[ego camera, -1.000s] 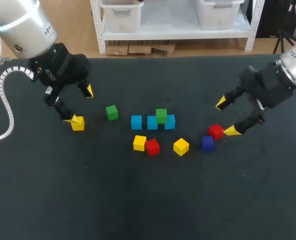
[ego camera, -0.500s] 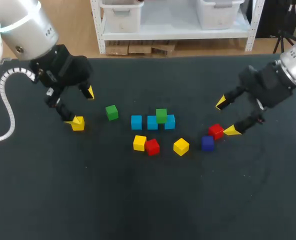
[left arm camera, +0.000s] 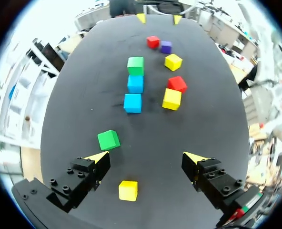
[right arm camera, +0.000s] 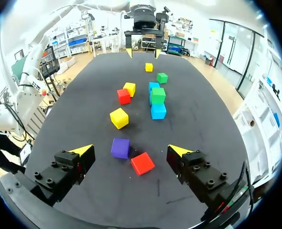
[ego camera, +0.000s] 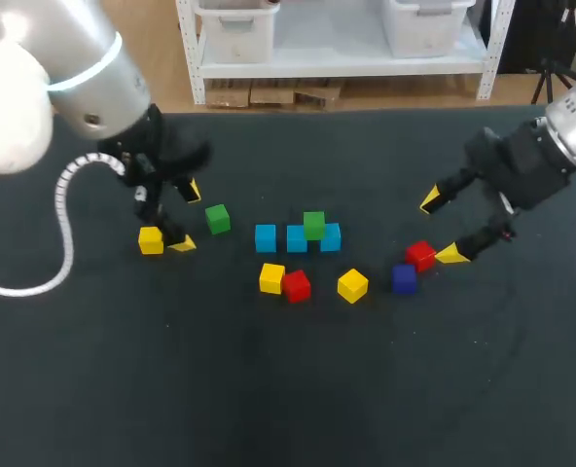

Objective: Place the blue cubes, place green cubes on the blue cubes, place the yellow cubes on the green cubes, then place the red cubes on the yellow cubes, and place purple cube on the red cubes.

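Blue cubes (ego camera: 266,237) are lying in a row of three near the middle of the table (ego camera: 269,389), with one green cube (ego camera: 314,225) sitting on the end nearer my right arm. I am holding the left gripper (ego camera: 187,218) just beside the loose green cube (ego camera: 218,218), its fingers spread wide and gripping nothing. A yellow cube (ego camera: 151,239) is lying just beside one fingertip. By my judgement, I should be centring both fingers about the loose green cube alone before closing. The right gripper (ego camera: 441,227) is hanging equally wide and empty near a red cube (ego camera: 420,255). In the left wrist view the third blue cube is hiding under the stacked green one.
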Tool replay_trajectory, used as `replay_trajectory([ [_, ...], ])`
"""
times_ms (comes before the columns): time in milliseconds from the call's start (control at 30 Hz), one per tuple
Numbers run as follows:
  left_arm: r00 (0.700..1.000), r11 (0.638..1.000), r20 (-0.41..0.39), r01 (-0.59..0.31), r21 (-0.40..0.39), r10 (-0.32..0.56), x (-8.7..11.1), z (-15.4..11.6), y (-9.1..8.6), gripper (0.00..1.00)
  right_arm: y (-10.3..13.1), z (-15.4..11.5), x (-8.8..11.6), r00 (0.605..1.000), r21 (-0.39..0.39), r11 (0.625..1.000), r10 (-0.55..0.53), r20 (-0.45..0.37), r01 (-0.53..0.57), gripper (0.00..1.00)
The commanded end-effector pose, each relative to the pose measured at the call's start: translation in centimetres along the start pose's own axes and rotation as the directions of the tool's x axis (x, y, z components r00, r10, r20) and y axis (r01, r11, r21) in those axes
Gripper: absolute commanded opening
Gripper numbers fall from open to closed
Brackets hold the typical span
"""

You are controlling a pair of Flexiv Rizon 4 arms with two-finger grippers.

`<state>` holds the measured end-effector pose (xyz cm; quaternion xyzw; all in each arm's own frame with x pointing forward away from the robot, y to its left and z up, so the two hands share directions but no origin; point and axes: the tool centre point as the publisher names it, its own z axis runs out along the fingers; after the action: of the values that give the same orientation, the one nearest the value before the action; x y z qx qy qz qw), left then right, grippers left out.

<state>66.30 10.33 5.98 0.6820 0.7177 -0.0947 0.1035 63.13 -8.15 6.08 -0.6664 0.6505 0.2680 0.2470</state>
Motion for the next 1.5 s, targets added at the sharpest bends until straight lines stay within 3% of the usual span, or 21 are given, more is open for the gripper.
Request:
replay_trajectory([
  [33,0.997,0.997,0.007,0.074,-0.015,-0.073,-0.5,1.4,0.8,1.0,-0.1,0.1,0.0,1.0,-0.001,1.0,-0.001,0.002,0.001,1.0],
  [333,0.985,0.983,-0.002,0.173,-0.067,-0.174,-0.5,3.1,2.9,1.0,-0.1,0.1,0.0,1.0,-0.001,1.0,-0.001,0.002,0.001,1.0],
  [633,0.981,0.978,-0.025,0.191,-0.077,-0.194,-0.2,4.6,5.2,1.0,-0.1,0.1,0.0,1.0,-0.001,1.0,-0.001,0.002,0.001,1.0],
  [1133,0.975,0.972,-0.026,0.217,-0.09,-0.22,-0.2,5.8,6.4,1.0,-0.1,0.1,0.0,1.0,-0.001,1.0,-0.001,0.002,0.001,1.0],
  [1167,0.974,0.971,-0.025,0.22,-0.093,-0.223,-0.2,5.8,6.5,0.98,-0.1,0.1,0.0,1.0,-0.001,1.0,-0.001,0.002,0.001,1.0],
  [1267,0.973,0.969,-0.029,0.225,-0.099,-0.228,0.0,5.8,6.7,0.56,-0.1,0.1,0.0,1.0,-0.001,1.0,-0.001,0.002,0.001,1.0],
  [1300,0.973,0.969,-0.03,0.225,-0.1,-0.229,0.0,5.9,6.8,0.48,-0.1,0.1,0.0,1.0,-0.001,1.0,-0.001,0.002,0.001,1.0],
  [1367,0.972,0.969,-0.032,0.228,-0.101,-0.232,0.1,5.9,6.9,0.42,-0.1,0.1,0.0,1.0,-0.001,1.0,-0.001,0.002,0.001,1.0],
  [1433,0.972,0.968,-0.033,0.229,-0.103,-0.234,0.1,6.0,6.9,0.29,-0.1,0.1,0.0,1.0,-0.001,1.0,-0.001,0.002,0.001,1.0],
  [1500,0.972,0.968,-0.037,0.229,-0.104,-0.234,0.1,6.0,7.0,0.25,-0.1,0.1,0.0,1.0,-0.001,1.0,-0.001,0.002,0.001,1.0],
])
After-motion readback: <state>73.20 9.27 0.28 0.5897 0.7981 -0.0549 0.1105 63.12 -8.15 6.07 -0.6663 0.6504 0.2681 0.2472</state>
